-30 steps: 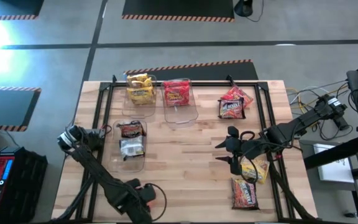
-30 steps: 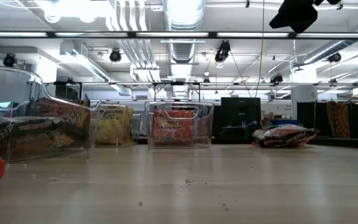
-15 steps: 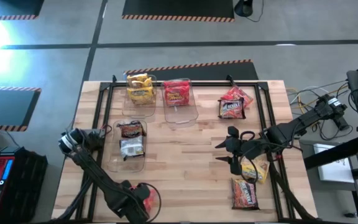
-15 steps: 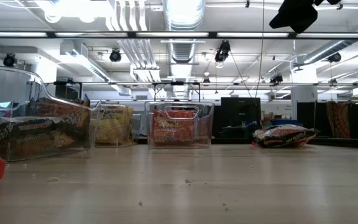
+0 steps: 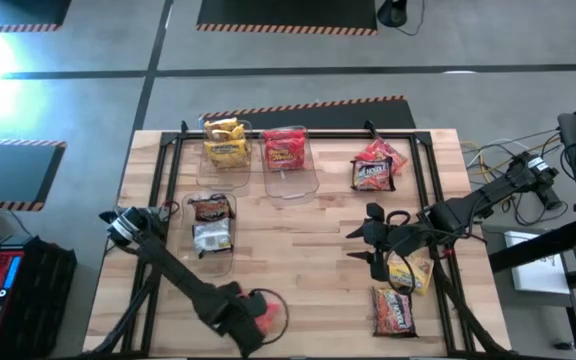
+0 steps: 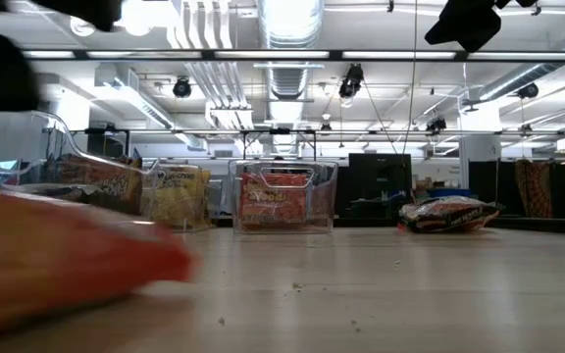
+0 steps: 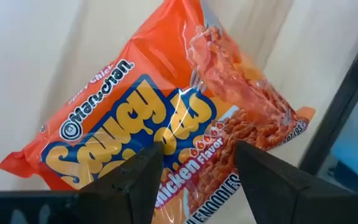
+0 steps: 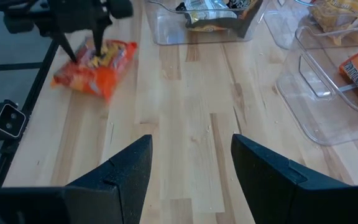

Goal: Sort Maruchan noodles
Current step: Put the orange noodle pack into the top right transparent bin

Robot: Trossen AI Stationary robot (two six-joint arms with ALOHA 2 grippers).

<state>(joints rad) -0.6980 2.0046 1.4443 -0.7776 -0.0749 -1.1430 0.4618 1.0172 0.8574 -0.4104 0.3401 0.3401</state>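
A red-orange Maruchan noodle packet (image 5: 268, 316) is at the table's near edge, left of the middle, with my left gripper (image 7: 197, 149) shut on it from above. In the low view the packet is an orange blur (image 6: 67, 265). Three clear bins hold sorted packets: yellow (image 5: 226, 145), red (image 5: 288, 150) and dark (image 5: 211, 222). Loose packets lie at the far right (image 5: 376, 167) and near right (image 5: 396, 310). My right gripper (image 5: 368, 240) hangs open over the table's right half, holding nothing. My left gripper pinches the packet between its two fingers at the printed face near one edge (image 7: 194, 186). The fingers (image 8: 98, 37) come from above, pointing steeply down. The packet sits tilted, low over the table; whether its underside touches the wood I cannot tell.
A dark metal frame (image 5: 168, 150) runs around the table's left, far and right sides. A yellow packet (image 5: 413, 272) lies under my right arm. Bare wood (image 5: 308, 250) spreads between the bins and the right gripper.
My left gripper has gone toward the table's right edge along the near side and sunk lower, taking the red-orange packet with it. In the low view the packet has swept in from the left edge and fills the lower left.
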